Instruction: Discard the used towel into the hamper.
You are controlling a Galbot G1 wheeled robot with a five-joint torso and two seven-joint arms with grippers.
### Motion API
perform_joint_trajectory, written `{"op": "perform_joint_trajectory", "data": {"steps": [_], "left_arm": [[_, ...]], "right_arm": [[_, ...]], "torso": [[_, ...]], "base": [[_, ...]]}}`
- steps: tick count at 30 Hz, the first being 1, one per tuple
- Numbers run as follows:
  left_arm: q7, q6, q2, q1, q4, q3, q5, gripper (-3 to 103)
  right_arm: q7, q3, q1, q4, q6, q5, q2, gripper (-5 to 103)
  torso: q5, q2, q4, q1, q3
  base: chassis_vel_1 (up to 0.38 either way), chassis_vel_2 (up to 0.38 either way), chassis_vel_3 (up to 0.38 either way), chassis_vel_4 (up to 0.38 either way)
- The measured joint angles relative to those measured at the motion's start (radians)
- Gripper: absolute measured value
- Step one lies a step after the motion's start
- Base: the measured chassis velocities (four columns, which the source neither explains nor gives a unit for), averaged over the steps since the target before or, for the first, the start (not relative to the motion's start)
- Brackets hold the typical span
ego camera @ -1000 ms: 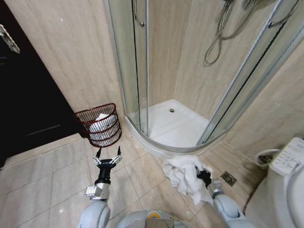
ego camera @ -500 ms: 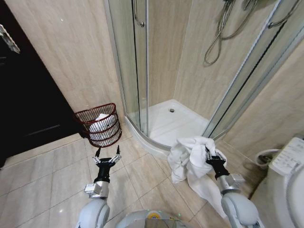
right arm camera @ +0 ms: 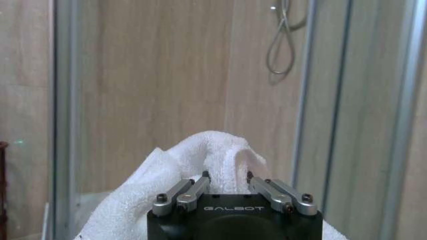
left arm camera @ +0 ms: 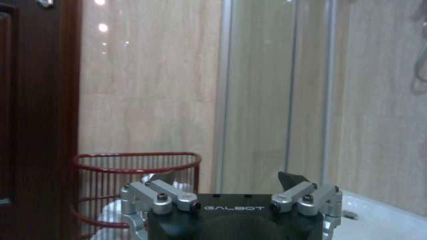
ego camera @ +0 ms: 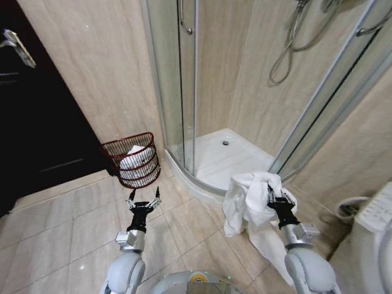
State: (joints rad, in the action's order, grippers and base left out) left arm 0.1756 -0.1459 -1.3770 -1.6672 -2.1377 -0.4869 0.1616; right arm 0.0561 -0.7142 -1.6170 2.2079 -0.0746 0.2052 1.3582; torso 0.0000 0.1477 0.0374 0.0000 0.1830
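Observation:
A white used towel point(ego camera: 248, 202) hangs off the floor in front of the shower tray, draped from my right gripper point(ego camera: 272, 193), which is shut on its bunched top. The right wrist view shows the towel point(right arm camera: 200, 170) pinched between the fingers. The hamper point(ego camera: 131, 160), a dark reddish-brown wire basket holding white cloth, stands on the floor against the wall left of the shower door. It also appears in the left wrist view as the hamper point(left arm camera: 133, 192). My left gripper point(ego camera: 144, 198) is open, held up over the tiles just in front of the hamper, with nothing in it.
A curved glass shower enclosure point(ego camera: 190, 98) with a white tray point(ego camera: 229, 159) rises at centre. A dark wooden door point(ego camera: 37, 110) stands at the left. A toilet point(ego camera: 376, 226) is at the right edge. Tiled floor point(ego camera: 67, 226) lies open at the lower left.
My right gripper has lifted the towel off the floor and now holds it raised. The whole picture has shifted slightly, so the camera moved. The left gripper keeps its pose.

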Motion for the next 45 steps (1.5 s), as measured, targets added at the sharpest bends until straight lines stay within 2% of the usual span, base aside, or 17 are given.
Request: {"op": "perform_joint_trajectory", "data": {"steps": [13, 19, 27, 45], "left_arm": [[0.001, -0.022, -0.006, 0.001, 0.011, 0.018, -0.005, 100], [-0.001, -0.026, -0.014, -0.008, -0.001, 0.026, -0.017, 100], [-0.001, -0.030, -0.027, -0.022, -0.014, 0.032, -0.031, 100], [0.014, -0.027, -0.048, -0.043, -0.038, 0.036, -0.046, 100]], "right_arm": [[0.000, -0.003, 0.002, -0.010, 0.015, -0.021, 0.015, 17], [0.010, 0.014, -0.004, -0.023, 0.032, -0.072, 0.015, 17], [0.018, 0.047, -0.006, -0.024, 0.047, -0.114, 0.028, 17], [0.010, 0.078, -0.027, -0.016, 0.068, -0.134, 0.035, 17]], "torso": [[0.0000, 0.000, 0.0004, 0.000, 0.000], [0.0000, 0.000, -0.0002, 0.000, 0.000], [-0.0001, 0.000, 0.0001, 0.000, 0.000], [0.0000, 0.000, 0.0002, 0.000, 0.000]], "base": [[0.077, 0.084, 0.073, 0.077], [0.000, 0.000, 0.000, 0.000], [0.065, 0.058, -0.061, -0.061], [0.103, 0.103, -0.100, -0.105]]}}
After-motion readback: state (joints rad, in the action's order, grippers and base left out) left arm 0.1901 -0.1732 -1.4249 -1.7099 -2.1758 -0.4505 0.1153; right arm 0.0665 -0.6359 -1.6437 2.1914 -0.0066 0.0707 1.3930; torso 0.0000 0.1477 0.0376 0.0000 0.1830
